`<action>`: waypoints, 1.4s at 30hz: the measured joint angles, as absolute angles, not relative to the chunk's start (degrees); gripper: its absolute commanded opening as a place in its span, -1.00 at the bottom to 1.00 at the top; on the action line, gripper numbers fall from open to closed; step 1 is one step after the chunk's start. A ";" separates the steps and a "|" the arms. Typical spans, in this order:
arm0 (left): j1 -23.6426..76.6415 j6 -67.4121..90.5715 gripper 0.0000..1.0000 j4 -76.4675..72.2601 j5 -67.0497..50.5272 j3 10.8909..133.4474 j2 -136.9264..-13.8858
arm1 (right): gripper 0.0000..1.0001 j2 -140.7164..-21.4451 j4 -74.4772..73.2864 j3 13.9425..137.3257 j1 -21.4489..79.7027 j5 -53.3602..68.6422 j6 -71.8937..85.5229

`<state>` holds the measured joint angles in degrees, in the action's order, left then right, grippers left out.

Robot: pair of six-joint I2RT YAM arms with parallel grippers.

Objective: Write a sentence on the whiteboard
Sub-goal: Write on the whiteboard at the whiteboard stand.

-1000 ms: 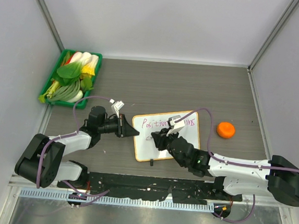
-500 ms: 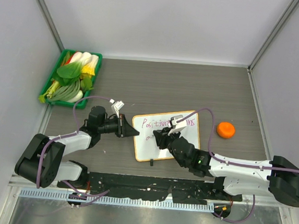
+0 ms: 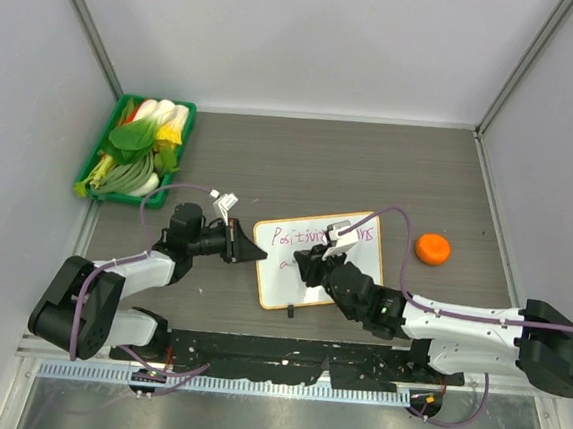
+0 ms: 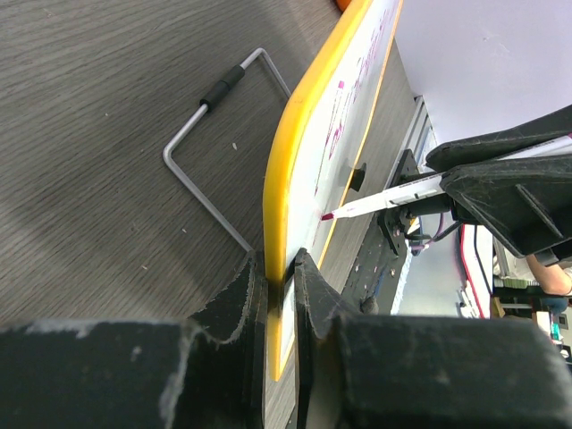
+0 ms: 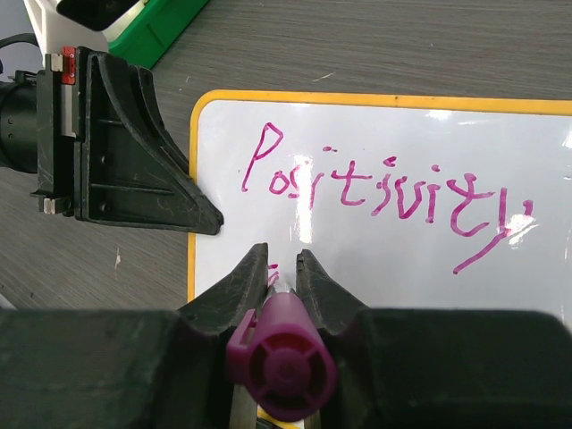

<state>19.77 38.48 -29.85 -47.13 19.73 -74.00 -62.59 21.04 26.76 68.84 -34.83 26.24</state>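
Observation:
The whiteboard (image 3: 278, 286), white with an orange-yellow frame, stands tilted on the table between the arms. The sentence (image 3: 299, 238) on it is in purple-pink; the right wrist view reads "Positivity" (image 5: 384, 192). A short mark (image 3: 286, 265) starts a second line. My left gripper (image 3: 254, 253) is shut on the board's left edge, its fingers either side of the frame (image 4: 286, 179). My right gripper (image 3: 309, 267) is shut on a purple marker (image 5: 281, 362), with the tip (image 4: 326, 216) at the board below the first line.
An orange (image 3: 432, 248) lies right of the board. A green tray of vegetables (image 3: 137, 146) stands at the back left. A bent wire stand (image 4: 210, 152) is folded out beneath the board. Grey walls close in three sides.
My right gripper has shifted slightly over the board and the small mark on the second line has grown. The left gripper and the board have not moved.

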 measured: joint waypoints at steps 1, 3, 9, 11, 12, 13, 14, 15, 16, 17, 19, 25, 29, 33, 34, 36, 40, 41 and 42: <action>19.77 38.48 -1.00 -29.85 -47.13 19.73 -74.00 | -0.99 -62.48 20.86 26.76 68.84 -34.72 26.28; 19.77 38.48 -1.00 -29.85 -47.13 19.73 -74.00 | -0.99 -62.46 20.69 26.72 68.84 -34.52 26.55; 19.77 38.48 -1.00 -29.85 -47.13 19.73 -74.00 | -0.99 -62.00 20.16 26.41 68.84 -34.26 27.16; 19.77 38.48 -1.00 -29.85 -47.16 19.73 -74.00 | -0.99 -61.69 19.73 26.35 68.84 -34.22 27.14; 19.77 38.48 -1.00 -29.85 -47.16 19.73 -74.00 | -0.99 -61.47 19.51 26.33 68.84 -34.22 27.14; 19.77 38.48 -1.00 -29.87 -47.16 19.73 -74.00 | -0.99 -61.32 19.33 26.28 68.84 -34.24 27.11; 19.77 38.48 -1.00 -29.85 -47.16 19.73 -74.00 | -0.99 -61.21 19.20 26.26 68.84 -34.24 27.11; 19.77 38.48 -1.00 -29.85 -47.16 19.73 -74.00 | -0.99 -61.08 19.00 26.26 68.84 -34.24 27.07; 19.77 38.48 -1.00 -29.85 -47.16 19.73 -74.00 | -0.99 -60.93 18.81 26.26 68.84 -34.26 27.00; 19.77 38.48 -1.00 -29.87 -47.16 19.73 -74.00 | -0.99 -60.69 18.52 26.26 68.84 -34.26 26.87; 19.77 38.48 -1.00 -29.85 -47.16 19.73 -74.00 | -0.99 -60.16 18.13 26.26 68.84 -34.28 26.61; 19.77 38.48 -1.00 -29.87 -47.16 19.73 -74.00 | -0.99 -59.57 17.98 27.24 68.77 -34.74 25.28; 19.77 38.48 -1.00 -29.85 -47.16 19.73 -74.00 | -0.99 -59.59 18.39 28.08 68.77 -36.01 24.16; 19.77 38.48 -1.00 -29.85 -47.16 19.73 -74.00 | -0.99 -59.59 18.55 28.53 68.77 -37.52 23.51; 19.77 38.48 -1.00 -29.85 -47.16 19.73 -74.00 | -0.99 -59.61 18.74 28.56 68.77 -37.76 23.38; 19.77 38.48 -1.00 -29.85 -47.16 19.73 -74.00 | -0.99 -59.66 18.92 28.56 68.58 -38.15 23.11; 19.77 38.48 -1.00 -29.87 -47.16 19.73 -74.00 | -0.99 -60.40 19.86 28.56 68.12 -38.52 22.96; 19.77 38.48 -1.00 -29.85 -47.16 19.73 -74.00 | -0.99 -60.69 19.99 28.56 68.01 -38.54 22.85; 19.77 38.48 -1.00 -29.85 -47.16 19.73 -74.00 | -0.99 -60.86 20.10 28.56 68.01 -38.57 22.83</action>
<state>19.77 38.48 -29.85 -47.16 19.73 -74.00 -60.86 20.10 28.56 68.01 -38.57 22.83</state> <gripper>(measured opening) 0.136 0.234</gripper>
